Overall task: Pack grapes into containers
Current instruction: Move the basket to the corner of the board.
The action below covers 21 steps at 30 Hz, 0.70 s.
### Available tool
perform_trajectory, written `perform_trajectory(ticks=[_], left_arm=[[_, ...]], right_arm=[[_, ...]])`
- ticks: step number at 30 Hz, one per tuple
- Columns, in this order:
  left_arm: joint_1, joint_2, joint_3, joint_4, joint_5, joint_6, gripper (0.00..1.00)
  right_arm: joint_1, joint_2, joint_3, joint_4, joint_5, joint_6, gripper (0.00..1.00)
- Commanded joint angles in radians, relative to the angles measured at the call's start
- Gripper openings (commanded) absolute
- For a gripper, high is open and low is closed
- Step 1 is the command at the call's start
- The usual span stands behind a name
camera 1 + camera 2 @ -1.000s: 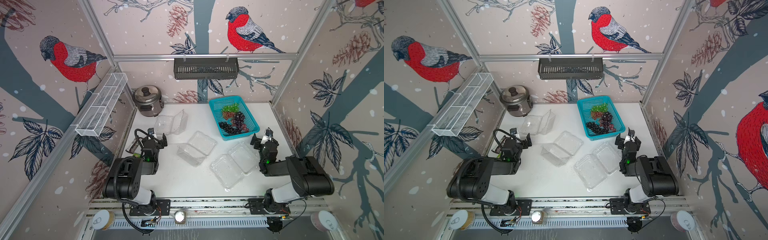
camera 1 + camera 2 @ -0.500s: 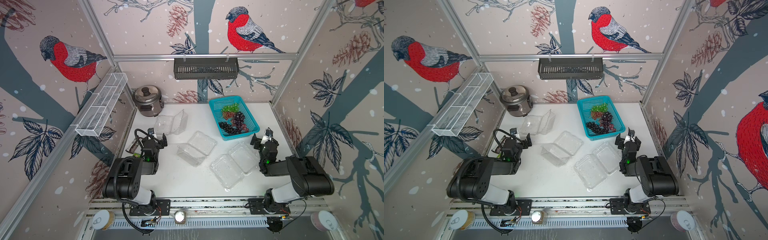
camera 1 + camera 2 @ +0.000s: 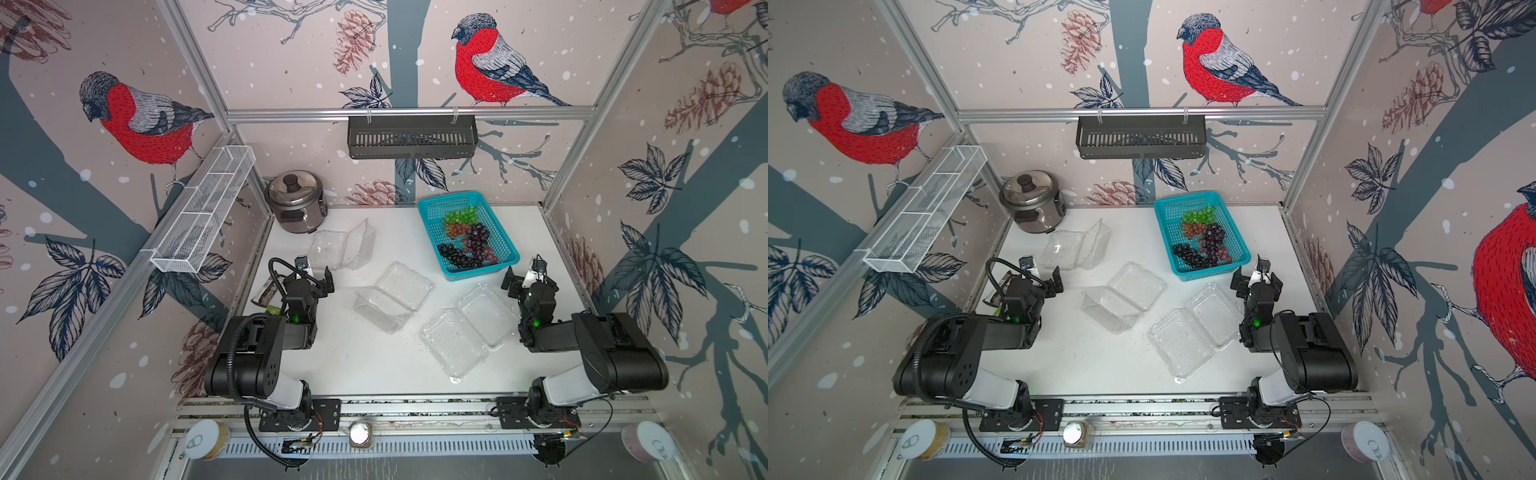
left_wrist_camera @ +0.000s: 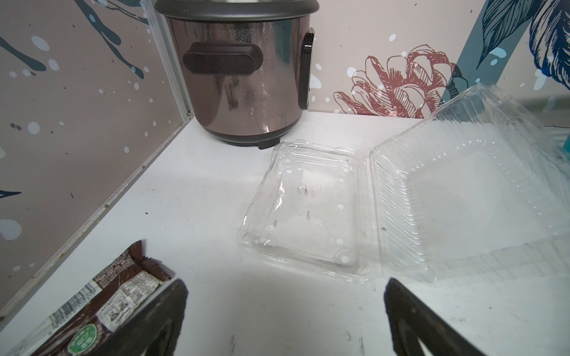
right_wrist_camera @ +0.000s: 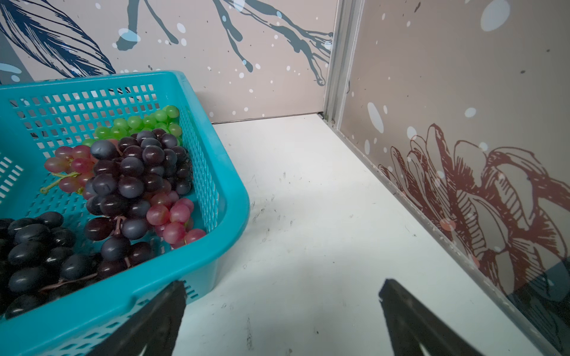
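While left claw [image 4: 285, 286], right claw [image 5: 282, 286] gape empty, left wrist view misses grapes [image 5: 132, 185].

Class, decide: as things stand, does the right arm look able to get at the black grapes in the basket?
Probably yes: the right gripper stands open beside the open-topped basket, nothing covering the black grapes.
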Motion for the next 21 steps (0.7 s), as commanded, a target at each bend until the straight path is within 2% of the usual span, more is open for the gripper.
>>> perform_trajectory(ticks=[1, 4, 6, 8, 10, 11, 12, 14, 16, 19, 21], left_arm=[[0.001, 0.000, 0.002, 0.057, -0.003, 0.010, 0.98], [-0.007, 0.002, 0.002, 0.058, -0.021, 0.016, 0.98], [-0.008, 0.001, 0.004, 0.055, -0.019, 0.015, 0.99], [-0.007, -0.014, 0.001, 0.091, -0.017, 0.030, 0.98], [-0.009, -0.101, 0.101, -0.146, -0.021, 0.052, 0.98], [-0.009, -0.137, 0.190, -0.378, -0.067, 0.005, 0.99], [-0.009, -0.144, 0.243, -0.481, -0.144, -0.055, 0.98], [-0.013, -0.159, 0.297, -0.608, -0.198, -0.141, 0.98], [-0.019, -0.210, 0.294, -0.643, -0.182, -0.232, 0.98], [-0.031, -0.314, 0.292, -0.703, -0.136, -0.390, 0.99], [-0.034, -0.379, 0.304, -0.770, -0.108, -0.499, 0.98]], right_arm=[[-0.003, -0.004, 0.006, 0.052, -0.021, 0.013, 0.99], [0.000, -0.005, 0.002, 0.059, -0.017, 0.010, 0.99], [0.004, -0.039, 0.016, 0.030, 0.033, 0.014, 0.99], [-0.002, -0.122, 0.074, -0.181, 0.077, 0.048, 0.99], [-0.004, -0.166, 0.127, -0.318, 0.160, 0.073, 0.99], [-0.004, -0.182, 0.139, -0.359, 0.199, 0.096, 0.99], [-0.005, -0.201, 0.146, -0.390, 0.223, 0.116, 0.99], [0.004, -0.235, 0.159, -0.449, 0.310, 0.181, 0.99], [0.013, -0.263, 0.204, -0.576, 0.418, 0.297, 0.99], [0.008, -0.307, 0.281, -0.790, 0.483, 0.444, 0.99], [-0.017, -0.327, 0.287, -0.825, 0.372, 0.470, 0.99]])
